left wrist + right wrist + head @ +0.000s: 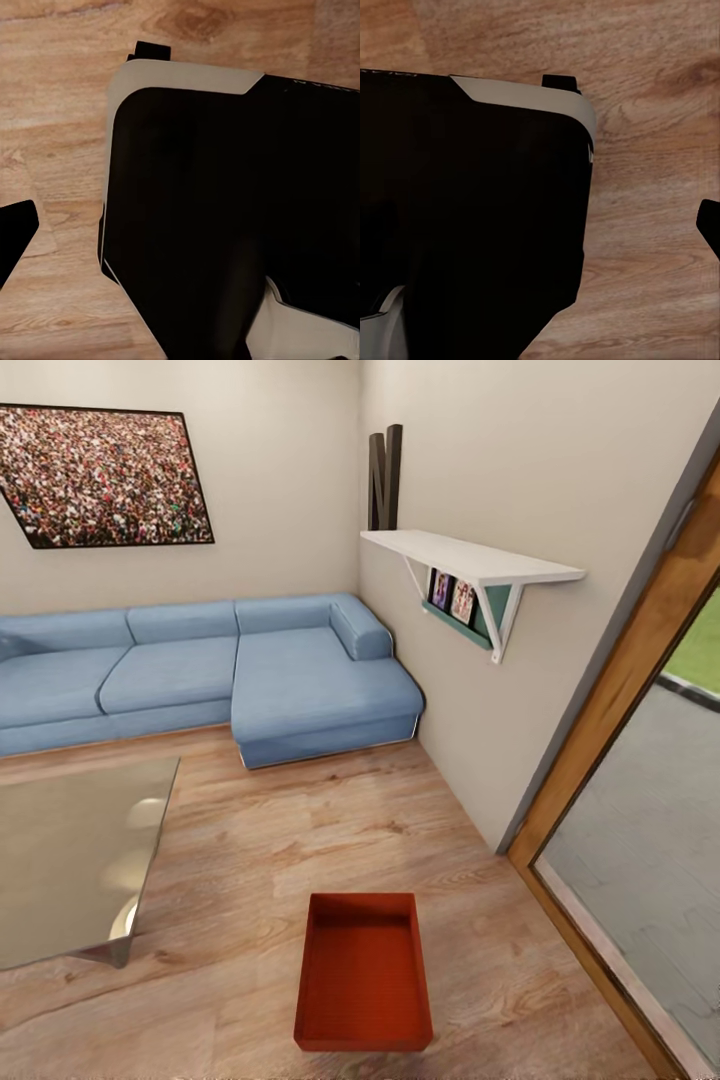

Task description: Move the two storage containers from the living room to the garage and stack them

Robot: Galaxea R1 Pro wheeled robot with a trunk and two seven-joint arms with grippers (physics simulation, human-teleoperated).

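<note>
One orange-red open-topped storage container (364, 972) lies on the light wood floor (300, 840) of the living room, low in the head view and just right of centre, with its long side pointing away from me. It holds nothing. In the left wrist view, a black fingertip (16, 231) of my left gripper shows far out at the picture's edge, over wood planks and beside my own dark body (225, 210). A fingertip (709, 225) of my right gripper sits the same way in the right wrist view. Neither gripper holds anything.
A blue sectional sofa (250, 670) lines the far wall. A glass-topped low table (70, 850) stands at the left. A white wall shelf (470, 560) juts out at the right. A wood-framed doorway (620, 690) opens onto grey paving (650, 840) on the right.
</note>
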